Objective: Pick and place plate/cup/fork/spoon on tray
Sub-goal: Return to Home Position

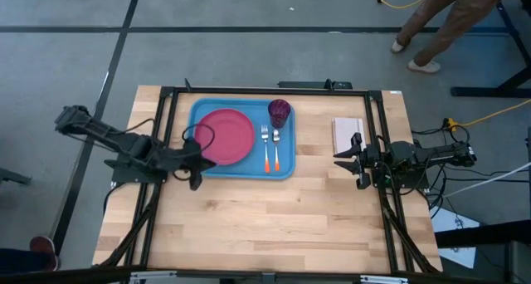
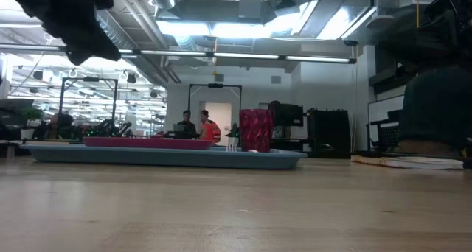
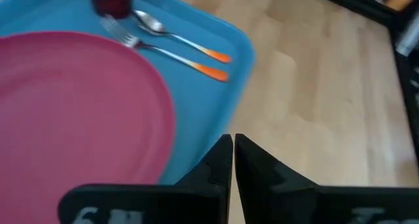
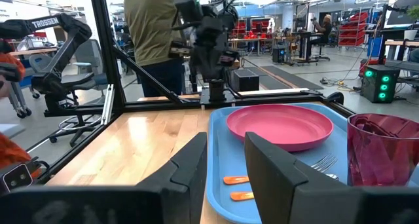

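In the high view, the large light-blue rectangular plastic tray [image 1: 199,110] sits upper centre and already carries everything. The round flat pink-red plastic plate [image 1: 224,136] fills its left half, and the small dark red cup [image 1: 280,112] stands in its upper right corner. The slim silver fork with an orange handle end [image 1: 265,147] and the matching spoon [image 1: 275,146] lie side by side below the cup.

The plate looks light, stiff and slick, so it is best pinched at its raised rim. The cutlery is thin and low, likely to skid, and is best taken across the handle. The cup should be gripped by its wall.

The left gripper [image 1: 192,161], fingers closed on nothing, is at the tray's lower left corner. The right gripper [image 1: 350,160], fingers parted and empty, waits right of centre beside a small white pad [image 1: 347,130], whose material I cannot tell.
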